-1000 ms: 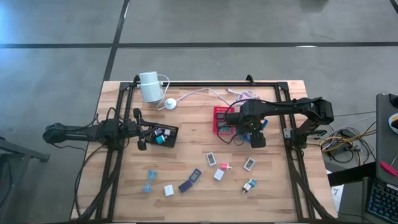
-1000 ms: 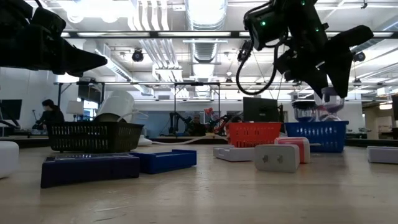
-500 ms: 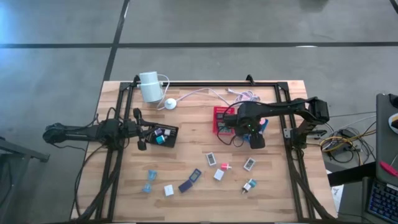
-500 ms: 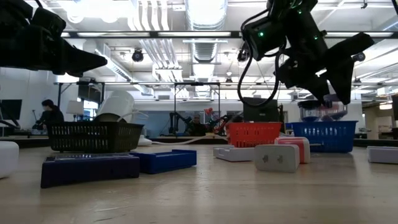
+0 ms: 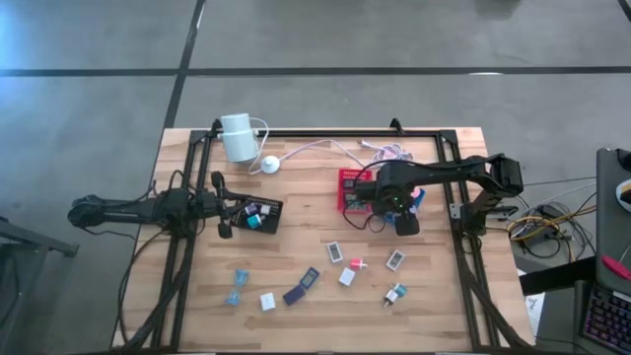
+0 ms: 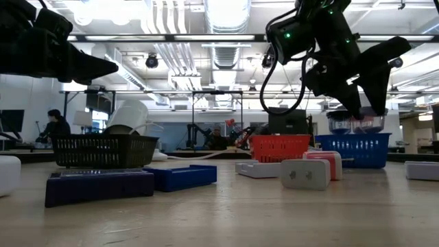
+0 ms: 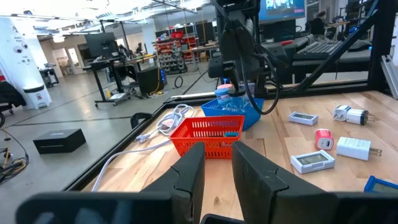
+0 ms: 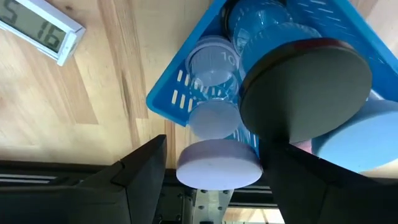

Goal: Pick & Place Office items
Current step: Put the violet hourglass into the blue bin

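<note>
My right gripper (image 8: 214,149), fingers spread, hangs over the blue basket (image 8: 163,98) at the table's right, a pale round piece (image 8: 217,165) between them near the rim; I'd lift straight up, nudging nothing.

A wooden table (image 5: 315,316) stands on a grey concrete floor (image 5: 394,39) crossed by dark seams. Level across the tabletop, a large workshop opens up: ceiling ducts (image 6: 226,14) and bright strip lights (image 6: 199,38) run overhead, and a person (image 6: 55,127) sits at a far desk. The left wrist view shows desks with monitors (image 7: 102,45), stocked shelves (image 7: 177,53), a black box (image 7: 59,140) on the polished floor and a white pillar (image 7: 22,53).
</note>
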